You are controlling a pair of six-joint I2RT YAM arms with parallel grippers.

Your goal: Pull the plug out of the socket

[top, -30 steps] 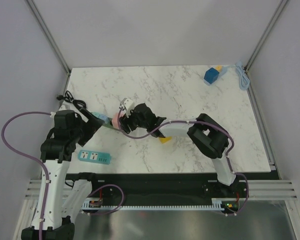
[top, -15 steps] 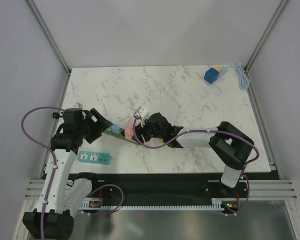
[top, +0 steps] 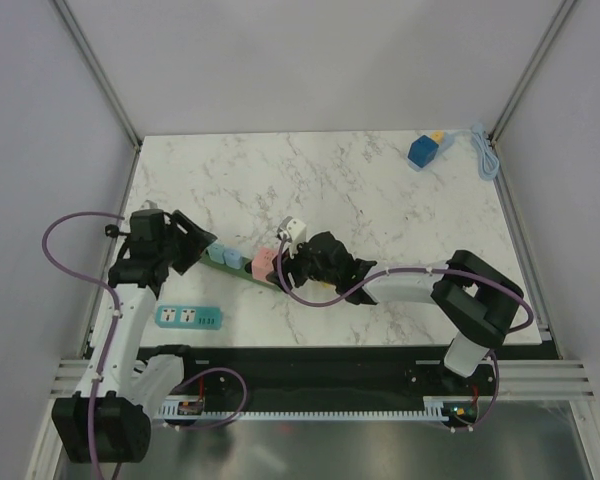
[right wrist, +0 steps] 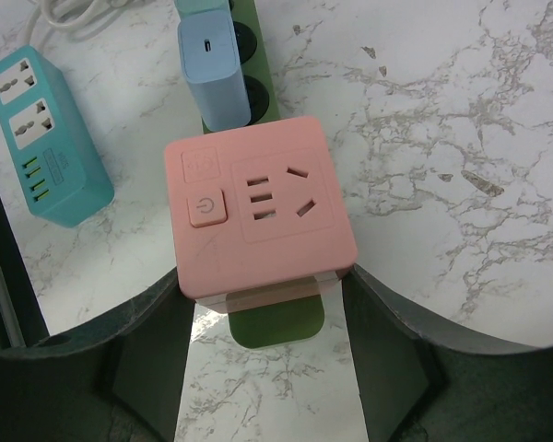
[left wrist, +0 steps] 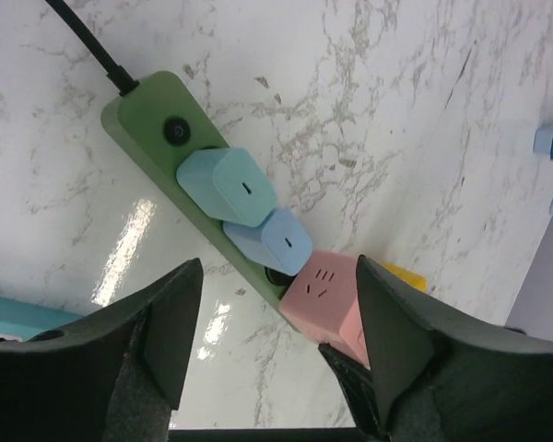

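A green power strip [top: 242, 270] lies on the marble table with a teal plug [left wrist: 226, 184], a blue plug [left wrist: 275, 241] and a pink cube socket-plug [top: 264, 265] seated in it. My left gripper [top: 190, 245] is open at the strip's left end; in the left wrist view the left gripper [left wrist: 276, 341] hangs over the blue plug and the pink cube [left wrist: 327, 295]. My right gripper [top: 292, 268] is closed on the pink cube. In the right wrist view the right gripper [right wrist: 267, 341] straddles the near edge of the pink cube [right wrist: 258, 216] and the strip's end [right wrist: 276, 322].
A teal two-socket strip [top: 190, 316] lies near the front left edge and shows in the right wrist view [right wrist: 46, 138]. A blue adapter [top: 425, 150] and a pale cable [top: 485, 150] sit at the back right. The strip's black cord [left wrist: 83, 37] runs leftward. A yellow object [left wrist: 401, 273] lies to the right of the cube.
The power strip with its plugs has shifted right and toward the front. My right gripper moved with it. My left gripper has drawn back to the strip's left end.
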